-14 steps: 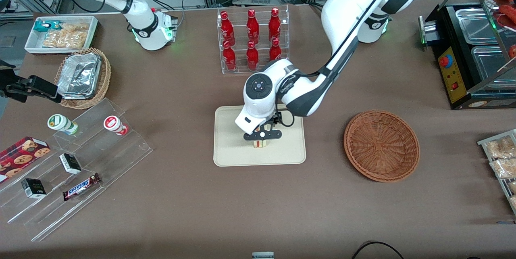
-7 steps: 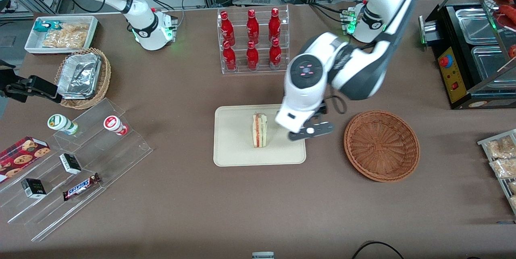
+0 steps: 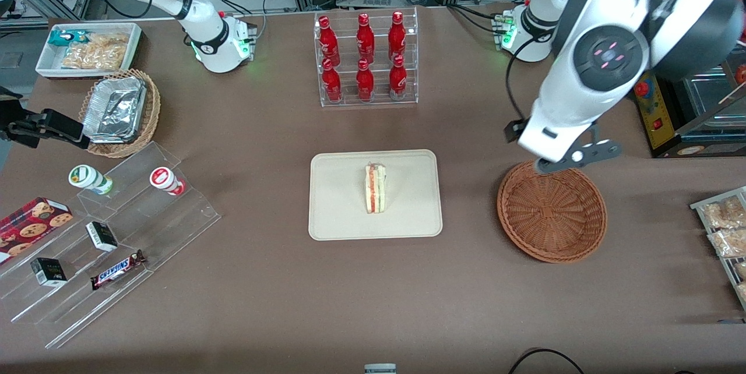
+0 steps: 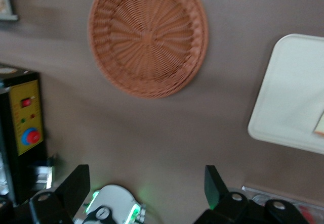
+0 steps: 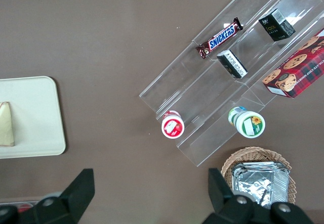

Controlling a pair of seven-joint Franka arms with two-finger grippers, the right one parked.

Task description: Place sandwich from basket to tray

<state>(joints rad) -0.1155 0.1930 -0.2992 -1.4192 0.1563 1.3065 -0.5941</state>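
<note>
The brown surface (image 3: pixel 245 281) carries the beige tray (image 3: pixel 338 211) and the reddish-brown basket (image 3: pixel 551 210), well apart. The sandwich (image 3: pixel 375 188) stands on edge on the tray. My fingers (image 4: pixel 76 186), released and holding nothing, hang above the basket's rim.

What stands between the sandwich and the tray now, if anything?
Nothing visible does: the sandwich already lies on the tray. The basket is empty, and the gripper hangs open above the basket's rim.

Red bottles (image 3: pixel 365 56) in rack, foil containers (image 3: pixel 115 107), Snickers bar (image 3: pixel 117 270).
</note>
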